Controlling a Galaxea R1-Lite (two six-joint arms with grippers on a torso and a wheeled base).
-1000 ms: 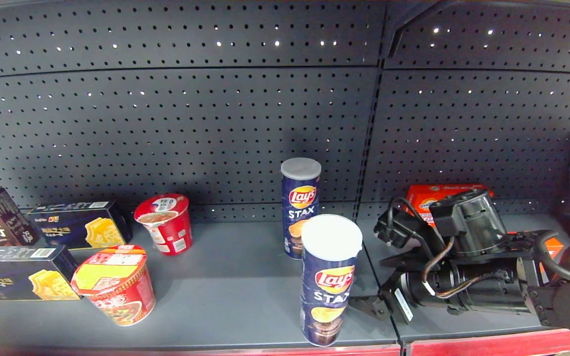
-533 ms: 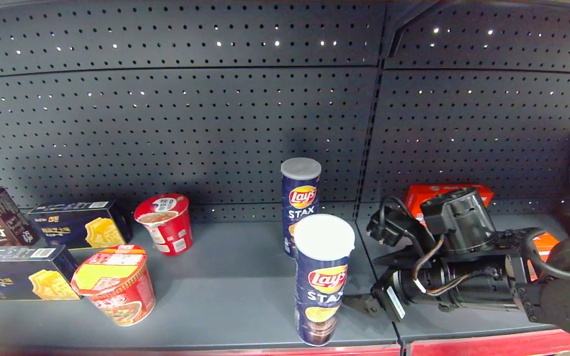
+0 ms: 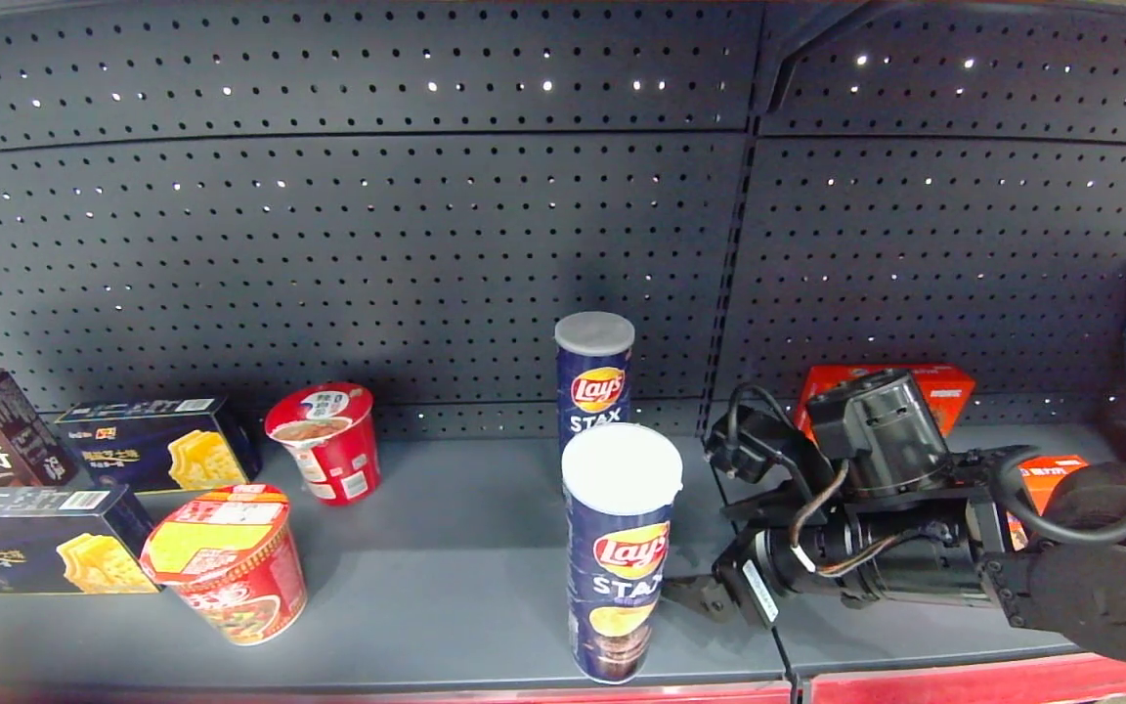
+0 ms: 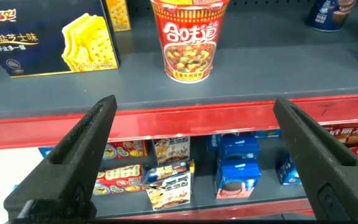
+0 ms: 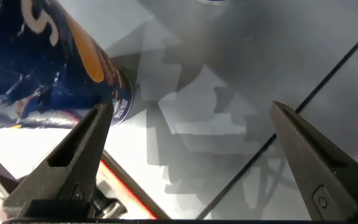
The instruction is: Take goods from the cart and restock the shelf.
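**Head view: front can [image 3: 619, 548] is standing just left of the wide-open right gripper [image 5: 189, 109]**

Starting at the left, the cracker boxes [image 3: 45, 538] and two noodle cups [image 3: 231, 567] are sitting on the shelf [image 3: 465, 587]. The left gripper [image 4: 194, 109] is hanging in front of the shelf's red lip on that side. Its fingers are spread wide and holding nothing.

Toward the middle, the front can is standing upright near the lip, its long axis vertical. The rear can [image 3: 593, 381] is standing directly behind it by the back panel.

Further right, the right gripper is lying low over the shelf, pointing leftward at the lower half of the front can. Its fingers are gaping wide and gripping nothing. In the right wrist view the can's base is sitting just beyond one fingertip [image 5: 102, 115], outside the gap. Whether they are touching is not clear.

An orange box [image 3: 915, 386] is resting behind the arm.

The right arm is by far the nearer one. The can is looking placed already, so the coming move is probably a pull-back rightward, away from it. Any leftward brush could be tipping so tall a can over the lip.
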